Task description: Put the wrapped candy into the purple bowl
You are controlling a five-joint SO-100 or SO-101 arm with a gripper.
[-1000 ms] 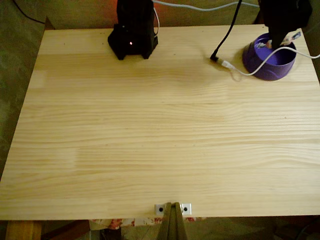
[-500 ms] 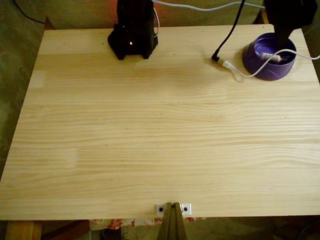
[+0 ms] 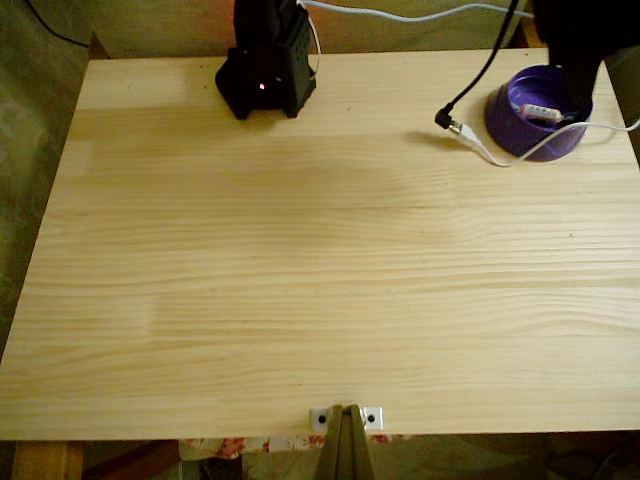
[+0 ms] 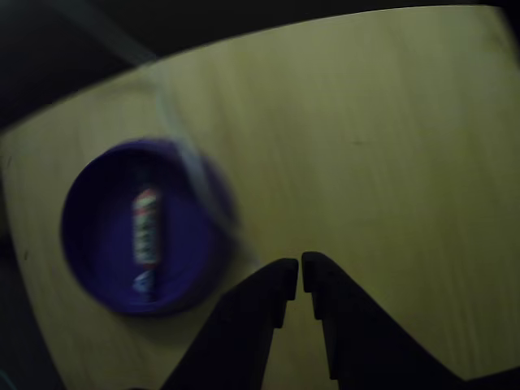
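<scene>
The purple bowl (image 3: 506,118) stands at the table's far right corner in the fixed view. The wrapped candy (image 3: 541,110) lies inside it, a small pale oblong. My black arm (image 3: 580,60) hangs over the bowl's right side and hides part of the rim. In the other view the bowl (image 4: 93,211) is at the left, with the candy (image 4: 146,227) lying lengthwise on its floor. My gripper (image 4: 293,273) is to the right of the bowl, above bare wood. Its dark fingers are nearly touching, and nothing is between them.
A white cable (image 3: 495,155) with a white USB plug (image 3: 462,129) curves across the front of the bowl, joined to a black cable (image 3: 470,85). A black base (image 3: 265,75) with a red light stands at the far edge. A metal bracket (image 3: 345,415) sits at the near edge.
The gripper was down in the bowl with the candy. It has let the candy go and lifted clear. The cable and plug have shifted a little to the right.
</scene>
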